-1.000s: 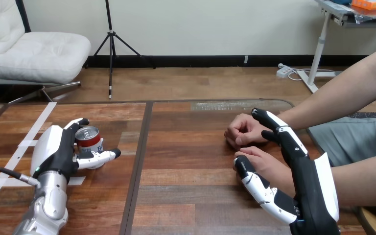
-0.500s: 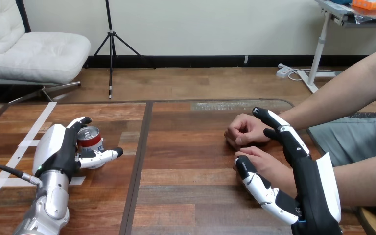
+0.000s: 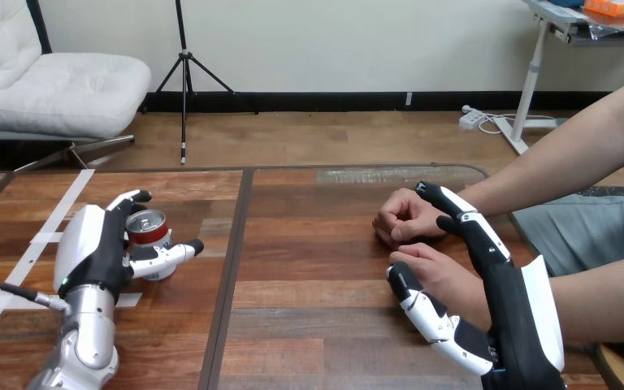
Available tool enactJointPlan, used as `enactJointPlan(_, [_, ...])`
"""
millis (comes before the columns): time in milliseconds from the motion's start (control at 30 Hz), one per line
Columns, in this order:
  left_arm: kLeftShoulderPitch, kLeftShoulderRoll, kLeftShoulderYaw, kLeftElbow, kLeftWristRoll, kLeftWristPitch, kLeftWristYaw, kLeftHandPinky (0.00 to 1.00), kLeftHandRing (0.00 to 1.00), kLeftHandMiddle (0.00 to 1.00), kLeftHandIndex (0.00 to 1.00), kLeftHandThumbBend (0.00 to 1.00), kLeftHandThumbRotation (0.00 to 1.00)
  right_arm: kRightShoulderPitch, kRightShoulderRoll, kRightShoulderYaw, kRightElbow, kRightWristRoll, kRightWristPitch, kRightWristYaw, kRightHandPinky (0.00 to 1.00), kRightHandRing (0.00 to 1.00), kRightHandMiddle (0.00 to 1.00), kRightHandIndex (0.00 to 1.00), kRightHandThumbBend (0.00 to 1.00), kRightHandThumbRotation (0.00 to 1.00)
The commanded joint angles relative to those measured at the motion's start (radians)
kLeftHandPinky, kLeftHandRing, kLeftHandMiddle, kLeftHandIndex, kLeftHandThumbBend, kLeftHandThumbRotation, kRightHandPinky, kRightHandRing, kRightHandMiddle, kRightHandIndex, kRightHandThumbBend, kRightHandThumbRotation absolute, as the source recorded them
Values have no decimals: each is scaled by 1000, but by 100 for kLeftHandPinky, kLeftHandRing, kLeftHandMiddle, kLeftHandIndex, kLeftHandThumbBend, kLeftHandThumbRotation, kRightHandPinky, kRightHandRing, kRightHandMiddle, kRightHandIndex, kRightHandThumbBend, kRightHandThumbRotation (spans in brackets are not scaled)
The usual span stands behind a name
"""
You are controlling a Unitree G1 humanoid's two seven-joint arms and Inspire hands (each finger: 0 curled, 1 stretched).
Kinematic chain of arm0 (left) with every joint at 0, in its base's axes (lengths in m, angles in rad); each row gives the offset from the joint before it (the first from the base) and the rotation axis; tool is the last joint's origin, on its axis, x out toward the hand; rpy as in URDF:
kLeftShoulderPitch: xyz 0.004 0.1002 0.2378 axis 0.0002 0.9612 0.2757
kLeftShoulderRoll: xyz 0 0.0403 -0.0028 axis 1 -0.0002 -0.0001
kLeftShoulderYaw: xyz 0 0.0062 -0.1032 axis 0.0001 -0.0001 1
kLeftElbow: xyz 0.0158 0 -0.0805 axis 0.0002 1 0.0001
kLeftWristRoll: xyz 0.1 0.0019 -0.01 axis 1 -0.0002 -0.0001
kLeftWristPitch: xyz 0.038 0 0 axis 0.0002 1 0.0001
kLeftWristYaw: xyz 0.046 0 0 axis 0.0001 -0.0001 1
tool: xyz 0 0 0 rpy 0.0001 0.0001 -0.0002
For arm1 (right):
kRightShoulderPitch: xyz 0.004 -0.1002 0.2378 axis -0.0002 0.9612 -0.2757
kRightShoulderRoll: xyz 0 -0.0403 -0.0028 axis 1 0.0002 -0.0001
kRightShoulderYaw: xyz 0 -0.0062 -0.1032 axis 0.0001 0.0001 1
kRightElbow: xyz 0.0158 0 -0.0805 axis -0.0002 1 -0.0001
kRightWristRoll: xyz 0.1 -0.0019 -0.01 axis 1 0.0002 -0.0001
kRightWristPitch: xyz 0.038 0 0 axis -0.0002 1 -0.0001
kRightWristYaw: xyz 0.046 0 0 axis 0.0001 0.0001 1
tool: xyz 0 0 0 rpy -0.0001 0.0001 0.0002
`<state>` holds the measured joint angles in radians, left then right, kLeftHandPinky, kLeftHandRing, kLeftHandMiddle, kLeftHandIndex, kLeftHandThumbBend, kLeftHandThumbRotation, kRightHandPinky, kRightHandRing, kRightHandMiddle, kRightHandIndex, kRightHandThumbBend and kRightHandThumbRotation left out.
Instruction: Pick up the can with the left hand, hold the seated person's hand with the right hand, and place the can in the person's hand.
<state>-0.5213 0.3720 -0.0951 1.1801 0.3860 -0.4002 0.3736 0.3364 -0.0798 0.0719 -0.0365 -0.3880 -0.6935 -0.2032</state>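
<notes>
Red-and-white can, silver top, upright on the wooden table's left part

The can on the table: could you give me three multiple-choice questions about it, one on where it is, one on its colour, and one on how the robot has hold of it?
1. Where is the can?
A. In the person's hand.
B. At the table's left side, in the robot's left hand.
C. On the floor.

2. What colour is the band below its silver top?
A. Blue.
B. Green.
C. Red.

3. How are the left hand's fingers?
A. Curled round the can.
B. Straight, away from it.
C. Flat on the table.

Answers: 1 B, it sits inside the left hand, far from the person; 2 C, a red band shows under the rim; 3 A, fingers behind and thumb in front enclose it.
</notes>
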Motion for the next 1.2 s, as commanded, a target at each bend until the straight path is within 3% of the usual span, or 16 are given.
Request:
enactJointPlan(0, [-69, -18, 30, 4, -35, -67, 53, 59, 66, 68, 70, 81, 14, -30, 7, -9, -47, 6, -3, -11, 84, 88, 86, 83, 56, 47])
enactJointPlan(167, [-68, -29, 38, 16, -54, -88, 90, 47, 51, 54, 58, 76, 4, -30, 5, -15, -50, -13, 0, -20, 83, 87, 85, 83, 56, 48])
enactJointPlan(400, [-67, -36, 45, 25, -70, -88, 83, 42, 43, 47, 51, 74, 1, -33, 2, -20, -46, -27, -8, -29, 83, 87, 85, 84, 55, 49])
enactJointPlan(1167, [-52, -36, 32, 37, -66, -89, 87, 38, 40, 46, 46, 73, 0, -35, -1, -18, -42, -26, -16, -34, 82, 86, 85, 84, 55, 49])
